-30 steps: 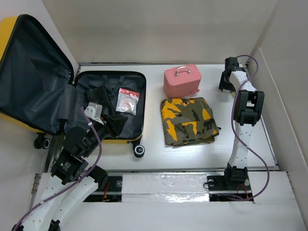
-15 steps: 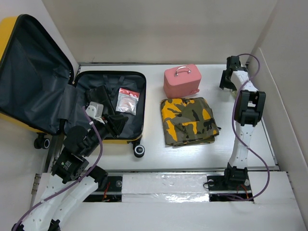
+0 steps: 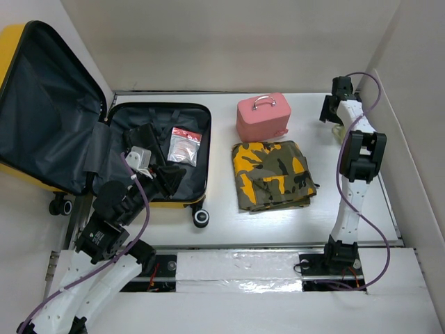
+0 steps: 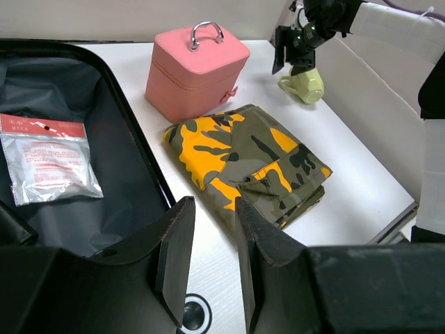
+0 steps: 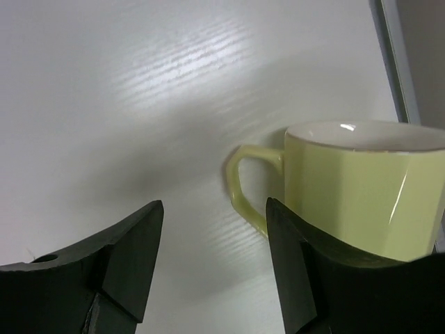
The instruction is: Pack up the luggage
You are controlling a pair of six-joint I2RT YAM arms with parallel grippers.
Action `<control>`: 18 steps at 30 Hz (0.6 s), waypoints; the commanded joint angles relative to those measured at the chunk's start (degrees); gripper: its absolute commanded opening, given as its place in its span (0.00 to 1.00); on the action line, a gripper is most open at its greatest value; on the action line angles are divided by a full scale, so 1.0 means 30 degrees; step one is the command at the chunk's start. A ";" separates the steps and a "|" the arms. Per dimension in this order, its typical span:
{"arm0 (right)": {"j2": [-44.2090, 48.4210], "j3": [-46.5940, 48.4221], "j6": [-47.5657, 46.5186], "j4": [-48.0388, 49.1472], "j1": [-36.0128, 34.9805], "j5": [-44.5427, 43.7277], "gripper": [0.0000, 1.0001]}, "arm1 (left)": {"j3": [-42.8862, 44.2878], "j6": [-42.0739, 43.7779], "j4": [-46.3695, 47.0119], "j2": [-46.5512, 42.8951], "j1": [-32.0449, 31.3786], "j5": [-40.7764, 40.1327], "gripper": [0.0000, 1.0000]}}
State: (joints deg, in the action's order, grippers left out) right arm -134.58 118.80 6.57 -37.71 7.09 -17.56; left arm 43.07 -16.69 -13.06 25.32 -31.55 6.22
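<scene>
2 halves of the luggage [image 3: 42,111] are lying open at the left of the desk [image 3: 278,219], lid leaning back, base holding a packet [image 3: 185,145]. It is looking stiff, slick and liable to roll on its wheels, so I am favouring the lid's zipper rim for a hold. The left gripper [image 4: 212,209] is hovering by its near edge, slightly parted and empty. The right gripper [image 5: 214,209] is gaping, empty, before a mug [image 5: 361,188] at far right.
</scene>
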 commanded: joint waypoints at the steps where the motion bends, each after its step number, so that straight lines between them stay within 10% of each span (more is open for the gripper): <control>1: -0.1162 0.1530 0.0183 -0.1050 0.0273 0.0082 0.67 | 0.0028 0.0260 0.0896 0.0114 -0.0118 0.0242 0.26; 7: -0.1515 0.1765 0.0477 -0.1489 0.0448 0.0697 0.65 | 0.0058 0.0260 0.0838 0.0144 -0.0118 0.0066 0.26; 10: -0.1604 0.2118 0.0769 -0.2193 0.0448 0.0609 0.46 | 0.0087 0.0260 0.0838 0.0085 -0.0118 -0.0080 0.26; 18: -0.1020 0.0949 0.0360 -0.3073 0.0624 0.4646 0.52 | 0.0087 0.0260 0.0779 -0.0530 -0.0118 -0.0198 0.26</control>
State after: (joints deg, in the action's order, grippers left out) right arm -139.37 122.41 8.36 -43.90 8.62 -9.87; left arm 43.07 -16.56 -13.10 24.93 -31.55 5.87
